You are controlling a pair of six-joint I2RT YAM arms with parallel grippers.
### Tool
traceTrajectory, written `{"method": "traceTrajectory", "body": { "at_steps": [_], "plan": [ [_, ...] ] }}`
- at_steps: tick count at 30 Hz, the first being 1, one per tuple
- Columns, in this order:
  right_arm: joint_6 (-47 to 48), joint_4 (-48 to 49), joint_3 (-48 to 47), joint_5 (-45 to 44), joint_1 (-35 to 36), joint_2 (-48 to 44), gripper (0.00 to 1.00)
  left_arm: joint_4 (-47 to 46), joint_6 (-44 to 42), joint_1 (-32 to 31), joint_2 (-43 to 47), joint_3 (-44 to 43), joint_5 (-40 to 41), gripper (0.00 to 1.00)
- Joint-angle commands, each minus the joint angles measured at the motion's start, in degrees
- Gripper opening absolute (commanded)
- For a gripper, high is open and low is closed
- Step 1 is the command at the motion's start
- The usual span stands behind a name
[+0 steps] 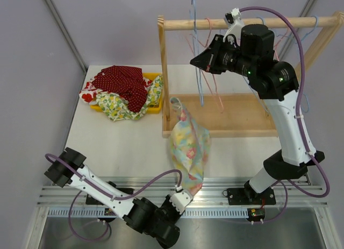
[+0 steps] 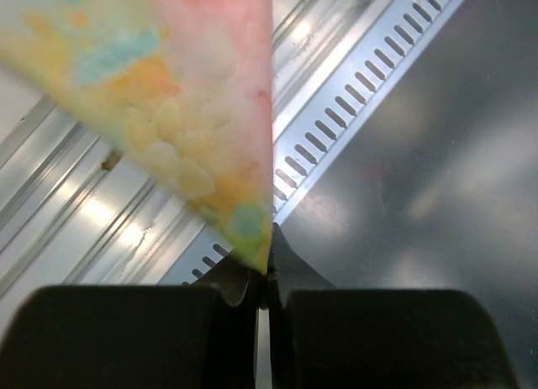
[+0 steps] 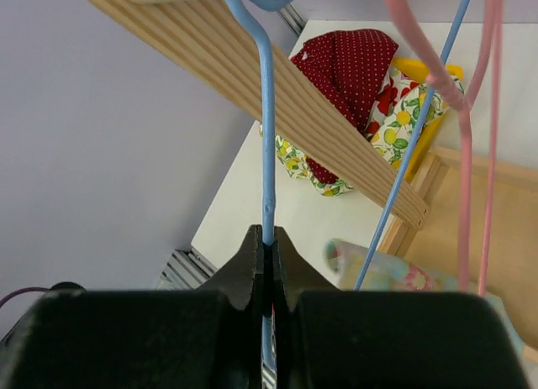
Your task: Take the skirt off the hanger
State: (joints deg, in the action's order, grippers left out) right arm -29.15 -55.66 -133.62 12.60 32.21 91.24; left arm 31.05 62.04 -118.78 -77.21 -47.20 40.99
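Right of rack post, skirt and blue hanger; leftward, clothes bin.

My white desk sits between plain lilac walls. A wooden rack stands on it, with slotted metal rails along my near edge.

Soft, even light leaves only faint shadows on the counter overhead, while the left wrist view has hard glare along the rail, a blurred skirt and dark, unfocused fingers.
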Motion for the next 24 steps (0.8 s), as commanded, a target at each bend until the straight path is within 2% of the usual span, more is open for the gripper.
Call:
{"method": "traceTrajectory", "body": {
  "at_steps": [1,7,11,14,17,18,19,20,21,22,23,24],
  "plan": [
    [-1.2,7.8,-0.1,1.5,-1.0,0.4,0.0,3.0,2.0,-3.1,-2.4,-6.9,1.0,0.0],
    [-4.3,14.5,12.5,3.7,-1.1,-4.5,0.0,16.2,1.0,-3.3,-3.8,-19.3,8.4,0.0],
    [-6.2,17.1,20.0,4.7,-1.1,-8.5,0.0,27.8,-0.6,-1.7,0.3,-27.1,15.1,0.0],
    [-7.3,19.4,25.8,4.8,-1.1,-11.6,0.0,27.5,-7.4,1.5,6.4,-28.8,17.8,0.0],
    [-7.6,20.0,29.0,4.2,-1.1,-13.4,0.0,25.6,-15.9,7.9,13.3,-29.6,18.5,0.0],
    [-7.5,19.5,29.3,4.1,-1.1,-13.7,0.01,25.0,-18.3,12.3,14.9,-30.1,18.4,0.0],
    [-7.3,19.0,29.3,3.8,-1.1,-13.7,0.04,22.4,-25.1,15.0,18.2,-31.2,17.8,0.0],
    [-7.1,18.7,29.2,3.6,-1.1,-14.1,0.07,21.1,-28.8,17.9,19.6,-32.0,17.0,0.0],
    [-6.6,18.3,29.0,3.5,-1.0,-14.2,0.32,19.1,-37.2,24.4,20.9,-32.6,14.3,0.0],
    [-6.4,18.2,28.9,3.4,-1.1,-14.3,0.54,14.2,-41.3,28.1,23.7,-33.1,12.6,0.0],
    [-6.0,18.0,28.9,3.1,-1.0,-14.7,0.68,11.8,-45.2,32.3,24.7,-34.1,7.7,0.0],
    [-5.6,17.7,28.9,3.0,-1.1,-14.8,0.84,9.8,-51.4,41.3,25.6,-35.0,5.0,0.0]
  ]
}}
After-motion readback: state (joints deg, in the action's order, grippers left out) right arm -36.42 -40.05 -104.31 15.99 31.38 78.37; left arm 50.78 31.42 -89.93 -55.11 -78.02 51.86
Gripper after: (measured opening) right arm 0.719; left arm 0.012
